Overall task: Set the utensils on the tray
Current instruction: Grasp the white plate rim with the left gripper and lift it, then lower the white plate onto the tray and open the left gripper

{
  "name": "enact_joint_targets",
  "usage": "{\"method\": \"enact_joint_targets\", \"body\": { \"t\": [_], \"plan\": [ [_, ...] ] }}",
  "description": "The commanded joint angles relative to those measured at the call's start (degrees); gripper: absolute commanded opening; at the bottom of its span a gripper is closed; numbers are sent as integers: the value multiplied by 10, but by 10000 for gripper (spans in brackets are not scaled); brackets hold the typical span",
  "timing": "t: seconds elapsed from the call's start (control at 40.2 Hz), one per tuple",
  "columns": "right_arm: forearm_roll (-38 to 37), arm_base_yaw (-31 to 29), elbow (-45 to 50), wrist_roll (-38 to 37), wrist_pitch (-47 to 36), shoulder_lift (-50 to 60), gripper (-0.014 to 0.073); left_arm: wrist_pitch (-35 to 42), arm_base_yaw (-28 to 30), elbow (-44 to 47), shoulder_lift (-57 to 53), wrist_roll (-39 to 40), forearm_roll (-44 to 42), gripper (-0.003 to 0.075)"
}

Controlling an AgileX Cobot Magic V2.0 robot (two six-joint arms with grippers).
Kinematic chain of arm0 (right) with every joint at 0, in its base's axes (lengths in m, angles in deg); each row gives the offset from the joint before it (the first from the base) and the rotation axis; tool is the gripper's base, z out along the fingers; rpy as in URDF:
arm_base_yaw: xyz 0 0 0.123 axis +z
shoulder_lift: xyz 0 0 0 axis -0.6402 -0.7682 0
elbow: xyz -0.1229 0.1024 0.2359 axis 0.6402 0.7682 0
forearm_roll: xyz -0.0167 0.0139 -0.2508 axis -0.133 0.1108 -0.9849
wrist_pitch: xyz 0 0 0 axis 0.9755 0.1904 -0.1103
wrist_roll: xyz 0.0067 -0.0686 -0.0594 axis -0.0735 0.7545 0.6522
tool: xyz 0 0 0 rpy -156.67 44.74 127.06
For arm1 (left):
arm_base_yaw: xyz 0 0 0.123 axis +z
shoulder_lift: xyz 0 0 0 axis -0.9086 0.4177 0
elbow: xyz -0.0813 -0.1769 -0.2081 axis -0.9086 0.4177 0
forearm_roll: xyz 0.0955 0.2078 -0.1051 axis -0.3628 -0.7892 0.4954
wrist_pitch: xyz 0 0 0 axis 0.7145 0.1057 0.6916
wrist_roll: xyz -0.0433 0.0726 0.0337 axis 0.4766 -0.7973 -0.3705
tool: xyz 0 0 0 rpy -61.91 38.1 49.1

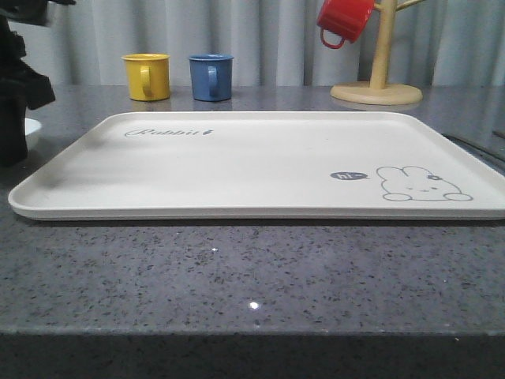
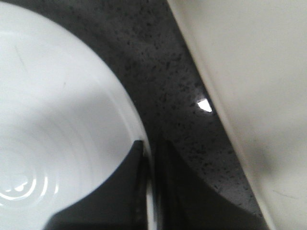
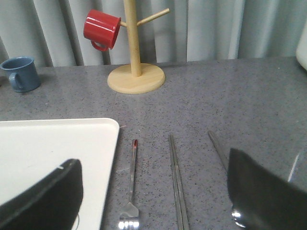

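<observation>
The round white plate (image 2: 57, 124) lies on the grey counter beside the cream tray (image 2: 259, 72). My left gripper (image 2: 152, 191) is shut on the plate's rim, with one finger over the inside and one outside. In the front view the left arm (image 1: 16, 87) is at the far left, with a sliver of the plate (image 1: 31, 126) beside it, and the tray (image 1: 260, 158) is bare. My right gripper (image 3: 153, 201) hangs open above the counter. Below it lie the fork (image 3: 132, 182) and the chopsticks (image 3: 176, 182), just right of the tray's corner (image 3: 72, 143). One finger partly hides the spoon (image 3: 219, 151).
A yellow mug (image 1: 147, 76) and a blue mug (image 1: 211, 76) stand behind the tray. At the back right is a wooden mug tree (image 1: 377, 83) with a red mug (image 1: 344, 20) hanging on it. A grey curtain closes the back.
</observation>
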Motion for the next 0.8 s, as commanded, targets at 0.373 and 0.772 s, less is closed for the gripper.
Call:
{"method": "enact_joint_targets", "body": {
  "t": [0.373, 0.772],
  "plan": [
    [-3, -4, -22, 7, -45, -8, 634, -60, -121, -206, -41, 5, -20, -18],
    [-3, -4, -22, 7, -45, -8, 634, -59, -283, -243, 45, 28, -23, -18]
  ]
}}
